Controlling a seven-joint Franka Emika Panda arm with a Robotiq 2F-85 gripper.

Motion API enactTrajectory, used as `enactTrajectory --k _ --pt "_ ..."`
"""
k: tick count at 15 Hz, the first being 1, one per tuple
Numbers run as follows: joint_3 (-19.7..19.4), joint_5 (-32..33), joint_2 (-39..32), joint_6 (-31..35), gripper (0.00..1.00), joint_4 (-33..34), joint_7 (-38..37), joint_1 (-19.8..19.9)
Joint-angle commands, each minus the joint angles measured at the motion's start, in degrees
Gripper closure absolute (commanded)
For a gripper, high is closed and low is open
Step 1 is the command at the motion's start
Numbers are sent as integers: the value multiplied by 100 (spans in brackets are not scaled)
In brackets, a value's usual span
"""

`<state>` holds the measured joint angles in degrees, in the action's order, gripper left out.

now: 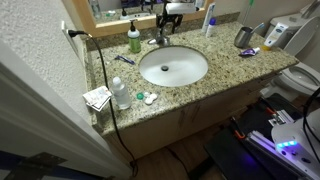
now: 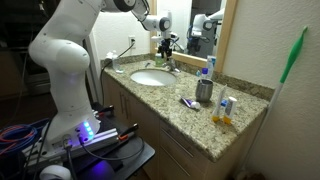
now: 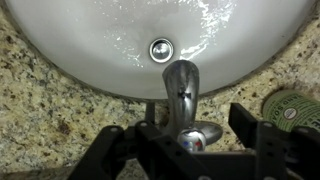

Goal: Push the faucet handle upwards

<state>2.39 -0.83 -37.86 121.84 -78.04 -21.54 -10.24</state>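
**Black Robotiq gripper (image 3: 185,150) poised over the short shiny chrome faucet handle (image 3: 197,135), lift not yet begun.**
From my remote station I judge this to be the approach step. In the wrist view the black fingers (image 3: 115,155) stand wide apart, clasping nothing. The lever lies between them, just under the palm and behind the silver spout (image 3: 182,80) that reaches out over the white oval sink (image 3: 90,40). Whether any pad touches the lever I cannot tell. Next, I reckon, I must get a finger beneath the lever's tip and raise it gently, keeping clear of the green soap bottle (image 3: 292,108) just outside one finger.
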Motion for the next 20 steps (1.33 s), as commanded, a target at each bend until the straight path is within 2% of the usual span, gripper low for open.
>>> enactTrajectory --k 1,7,8,14,20 --pt "-95 18 -74 155 54 80 -54 -73" --pt "-223 169 -74 202 96 87 -347 -179" --pt "-234 182 -74 196 98 86 -401 -203" --pt "-521 604 -78 397 100 54 -1030 -471" --pt "-760 1099 -103 928 100 22 -1955 -716"
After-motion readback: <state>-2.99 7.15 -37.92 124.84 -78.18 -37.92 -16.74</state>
